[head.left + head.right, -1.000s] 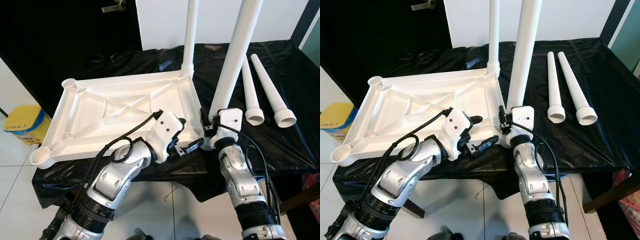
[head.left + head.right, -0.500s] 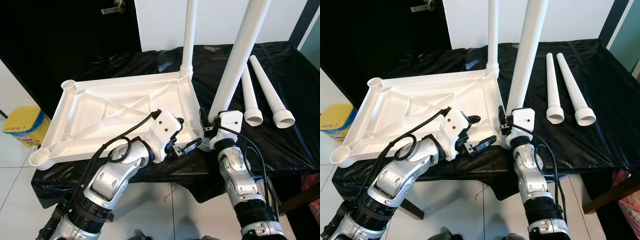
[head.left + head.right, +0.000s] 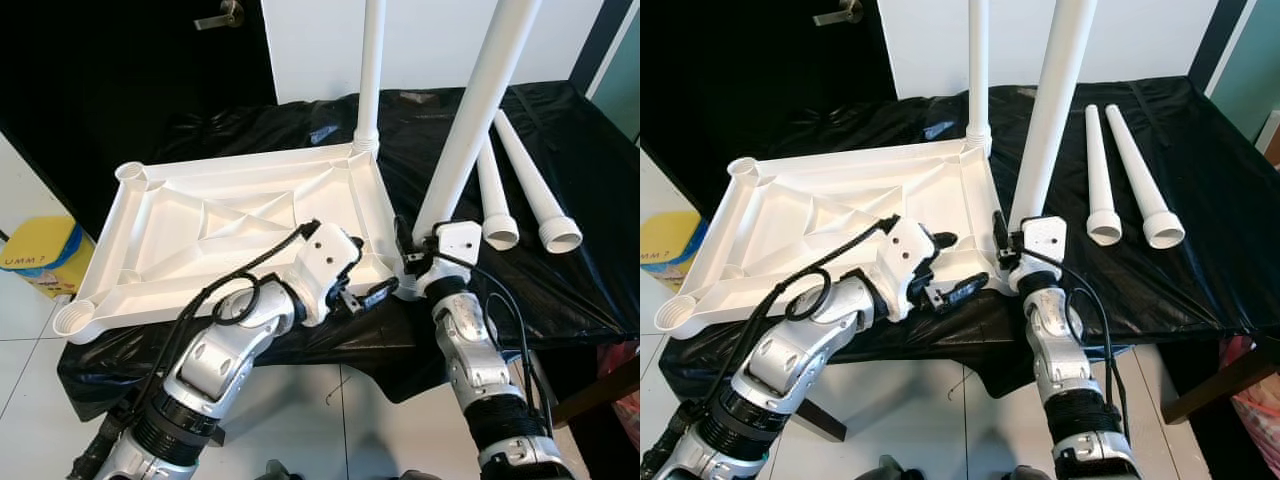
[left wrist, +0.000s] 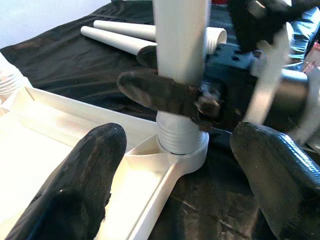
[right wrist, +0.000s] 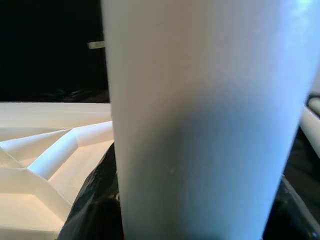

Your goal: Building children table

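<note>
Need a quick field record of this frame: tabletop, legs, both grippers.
tabletop: white tabletop upside down on the black-covered table
fitted leg: far leg upright in the far right corner socket
held leg: near leg, threaded end in the near right socket
loose legs: spare legs lying side by side
right gripper: shut on near leg
left gripper: open beside socket

Bright, even indoor light; eye views sharp. Wrist views soft: near fingers (image 4: 75,195) and leg (image 5: 200,125) blurred.

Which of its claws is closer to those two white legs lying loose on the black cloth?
Right. The right gripper, clamped on the upright leg, sits beside the loose legs; the left gripper is farther, at the tabletop corner.
</note>
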